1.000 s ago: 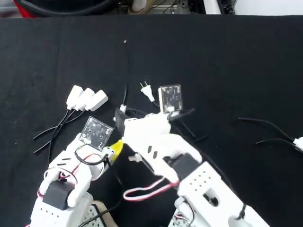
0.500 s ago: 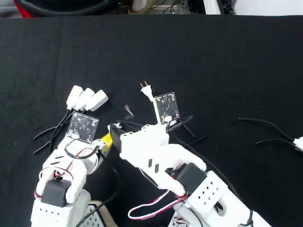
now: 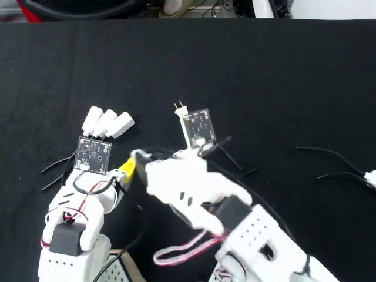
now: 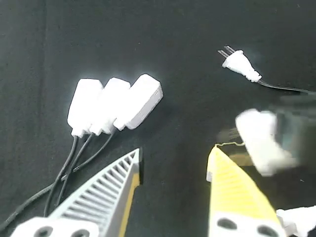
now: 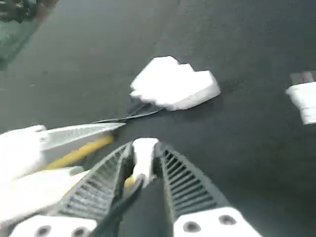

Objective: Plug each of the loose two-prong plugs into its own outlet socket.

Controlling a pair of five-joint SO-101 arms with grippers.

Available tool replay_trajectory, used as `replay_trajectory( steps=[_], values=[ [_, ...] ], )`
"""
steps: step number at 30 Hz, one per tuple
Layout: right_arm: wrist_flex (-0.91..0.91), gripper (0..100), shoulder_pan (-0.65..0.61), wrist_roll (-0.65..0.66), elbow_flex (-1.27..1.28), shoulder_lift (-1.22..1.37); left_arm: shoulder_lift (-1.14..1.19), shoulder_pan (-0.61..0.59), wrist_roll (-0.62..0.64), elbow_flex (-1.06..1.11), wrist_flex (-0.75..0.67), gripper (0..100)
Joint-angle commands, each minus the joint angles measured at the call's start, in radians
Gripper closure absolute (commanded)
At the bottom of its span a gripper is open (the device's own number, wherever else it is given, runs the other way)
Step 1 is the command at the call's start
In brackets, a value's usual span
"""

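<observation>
**Worktop** (image 3: pixel 282 70) — black cloth, two arms at the near edge.

**Item 1: outlet sockets** (image 3: pixel 108 122). Three white blocks packed side by side and touching. Black leads run off toward the left arm. The socket faces can't be read from here.

**Item 2: loose plug** (image 3: pixel 180 109). White, with two prongs pointing away from the arms. It lies flat on the worktop, well to the right of the sockets. Its lead runs under the right arm and is hidden there.

**Item 3: held plug** (image 5: pixel 144 157). A small white body pinched betw. the black fingers of the right gripper (image 5: pixel 144 148), which is closed narrow on it. The prongs are hidden, so its orientation is unclear.

**Left gripper** (image 4: pixel 175 153). Spread wide with nothing in it, sitting just short of the sockets. One finger is yellow, the other pale grey.

**Right gripper, position.** Close beside the left gripper's yellow finger. From above, its tips are smeared and mostly covered by the arm.

**Misc.** A white piece (image 3: pixel 371 175) at the far right edge is cut off — plug or not, can't tell. Black cables (image 3: pixel 329 154) lie near it.
</observation>
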Motion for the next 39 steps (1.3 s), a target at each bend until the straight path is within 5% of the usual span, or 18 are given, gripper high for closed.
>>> replay_trajectory(
  steps=[1, 9, 14, 39],
  values=[
    [0.011, 98.7, 0.167, 0.098, -0.093, 0.148, -0.006, -0.013, -0.13, -0.05, 0.084, 77],
    [0.302, 98.7, 0.27, 0.256, -0.349, 0.467, -0.006, -0.202, -0.416, 0.107, 0.138, 78],
    [0.241, 98.7, 0.311, 0.393, -0.361, 0.68, -0.006, -0.297, -0.549, 0.182, 0.176, 78],
    [0.239, 98.3, 0.324, 0.525, -0.318, 0.788, -0.006, -0.311, -0.557, 0.176, 0.203, 78]
  ],
)
